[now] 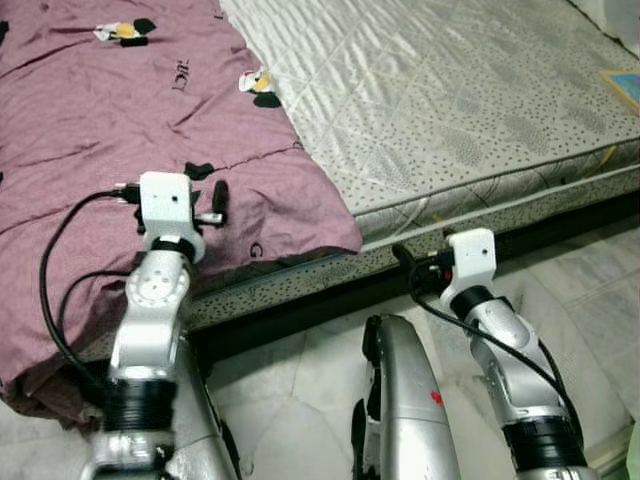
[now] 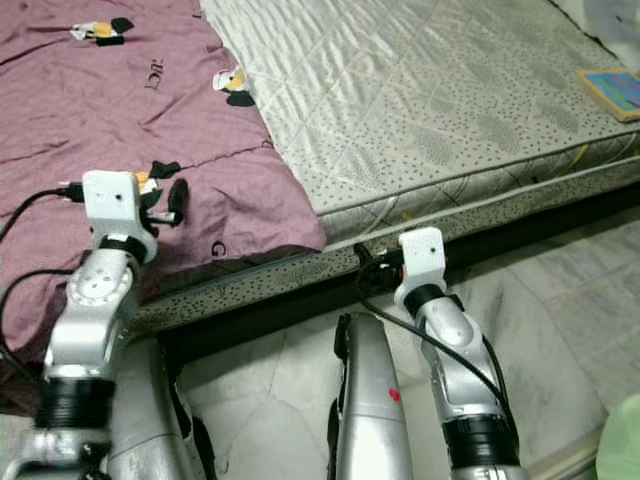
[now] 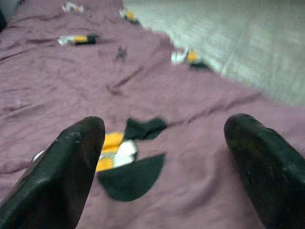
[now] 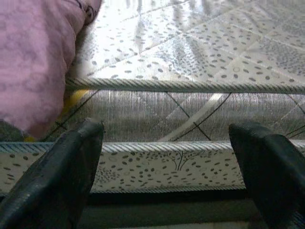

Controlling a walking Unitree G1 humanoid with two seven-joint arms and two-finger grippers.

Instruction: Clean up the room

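Note:
A crumpled purple blanket with small black, yellow and white prints covers the left part of a bed. To its right the quilted grey mattress lies bare. My left gripper hovers low over the blanket near its front edge. In the left wrist view this gripper is open above a printed patch, with nothing between its fingers. My right gripper is lower, at the mattress's front side. The right wrist view shows that gripper open and facing the mattress's piped edge, beside the hanging blanket corner.
A flat blue book with a yellow border lies on the mattress at the far right. Below the bed runs a dark gap, then pale marble floor. My silver body stands between the arms. Something pale green shows at the bottom right.

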